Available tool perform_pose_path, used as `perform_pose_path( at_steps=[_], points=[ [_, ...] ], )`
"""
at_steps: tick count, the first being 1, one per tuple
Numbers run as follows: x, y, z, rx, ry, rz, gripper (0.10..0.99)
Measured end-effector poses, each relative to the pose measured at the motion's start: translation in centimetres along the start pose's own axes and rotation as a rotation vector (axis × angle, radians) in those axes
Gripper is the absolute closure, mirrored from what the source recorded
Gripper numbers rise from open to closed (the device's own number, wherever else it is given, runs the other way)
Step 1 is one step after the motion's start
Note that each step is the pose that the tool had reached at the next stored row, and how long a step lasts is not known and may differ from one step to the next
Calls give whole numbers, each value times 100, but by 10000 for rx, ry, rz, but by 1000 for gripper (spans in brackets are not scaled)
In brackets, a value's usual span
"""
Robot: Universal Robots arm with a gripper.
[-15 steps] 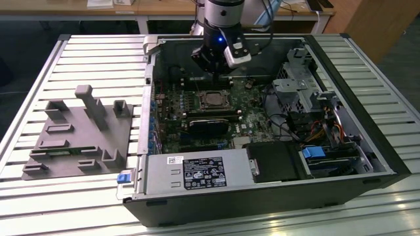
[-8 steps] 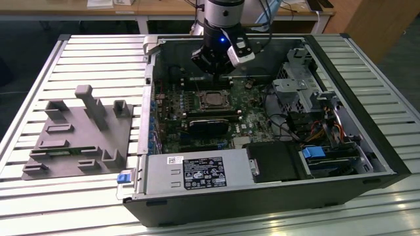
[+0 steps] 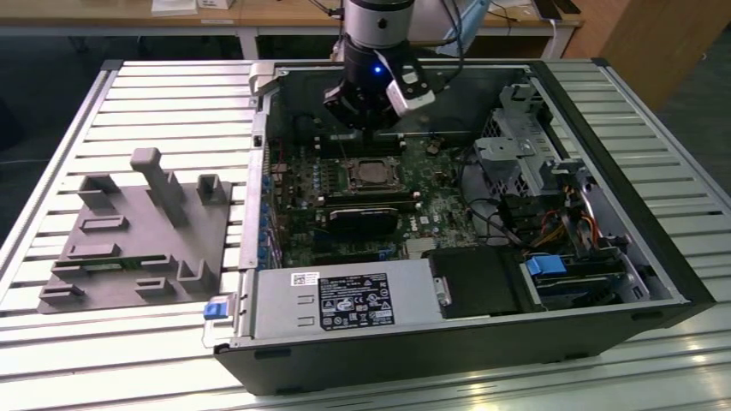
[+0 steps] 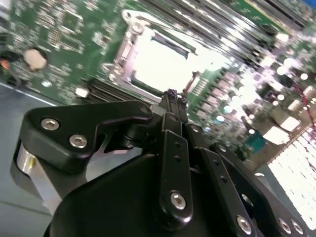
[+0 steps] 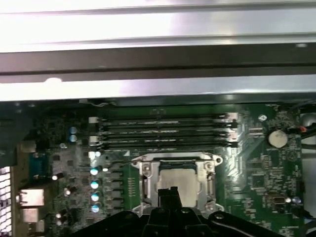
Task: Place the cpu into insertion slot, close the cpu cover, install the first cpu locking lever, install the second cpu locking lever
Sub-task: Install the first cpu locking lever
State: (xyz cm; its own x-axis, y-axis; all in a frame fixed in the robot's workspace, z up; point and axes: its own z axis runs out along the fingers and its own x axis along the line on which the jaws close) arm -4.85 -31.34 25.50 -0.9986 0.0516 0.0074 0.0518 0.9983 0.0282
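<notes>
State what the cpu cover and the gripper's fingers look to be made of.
The cpu cover: likely bare sheet metal, silvery, with bright glints along its frame. The gripper has black, matte fingers, which could be coated metal or hard plastic. Screw heads show, but the look leaves it open.

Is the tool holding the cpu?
No, in the first wrist view the cpu sits in the slot, while the tool is shut and empty.

The arm (image 3: 368,21) has a silver-grey cylindrical wrist above a black housing, with a small blue light (image 3: 377,60) and a white camera module (image 3: 409,90) mounted at its side. The gripper (image 4: 170,96) is black, its angular linkages pinned with silver screws (image 4: 78,141).
</notes>
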Motion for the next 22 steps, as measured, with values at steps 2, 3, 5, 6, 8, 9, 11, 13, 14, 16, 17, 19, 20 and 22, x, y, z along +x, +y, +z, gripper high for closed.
perform_pose_path(
  at_steps=[2,3,5,6,8,9,11,13,14,16,17,19,20,22],
  points=[
    [86,-4,1,0,-18,1,980],
    [115,-6,2,0,-23,0,980],
    [176,-9,5,-4,-37,1,980],
    [211,-11,6,-5,-49,0,980],
    [286,-14,8,-7,-89,0,980],
    [322,-16,9,-8,-114,-3,980],
    [381,-18,9,-10,-157,-2,980],
    [417,-12,10,-12,-179,-5,980],
    [431,-5,11,-13,-185,-5,980],
    [463,11,11,-12,-193,-6,980],
    [478,22,11,-13,-197,-6,980],
    [509,41,12,-12,-202,-11,980],
    [525,50,13,-13,-205,-12,980],
    [554,68,14,-13,-209,-14,980]
  ],
)
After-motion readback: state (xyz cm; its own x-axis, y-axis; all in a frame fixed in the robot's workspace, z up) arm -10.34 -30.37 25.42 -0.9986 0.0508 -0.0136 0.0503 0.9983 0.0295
